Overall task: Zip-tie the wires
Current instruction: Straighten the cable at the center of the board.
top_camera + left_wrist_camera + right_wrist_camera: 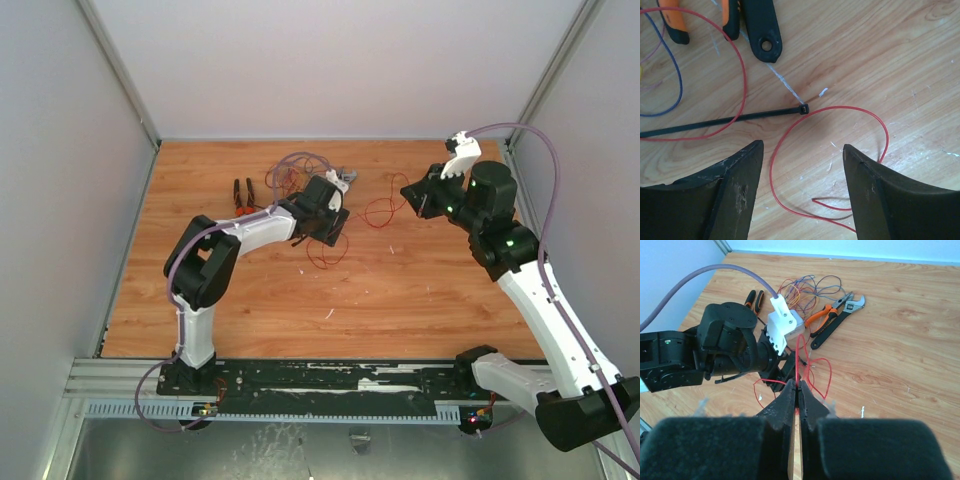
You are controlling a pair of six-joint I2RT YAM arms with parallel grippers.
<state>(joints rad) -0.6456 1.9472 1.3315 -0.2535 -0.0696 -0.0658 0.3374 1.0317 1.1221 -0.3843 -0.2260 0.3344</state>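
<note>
The zip tie (pixel 725 120) lies flat on the wood just ahead of my left gripper (pixel 802 145), which is open and empty above a loop of red wire (pixel 840 106). In the top view the left gripper (pixel 332 226) hovers low over the table's middle, with the main tangle of wires (pixel 290 165) behind it. My right gripper (pixel 800 388) is shut on a strand of red wire (pixel 800 355) that runs from its tips toward the left arm. In the top view the right gripper (pixel 410 194) is to the right of the left one.
Orange-handled pliers (pixel 826 315) and a black wrench (pixel 840 322) lie beyond the left arm, beside the wire tangle (pixel 800 290). A second pair of pliers (pixel 242 195) lies at the left. The wrench handle (pixel 762 30) is close ahead of the zip tie.
</note>
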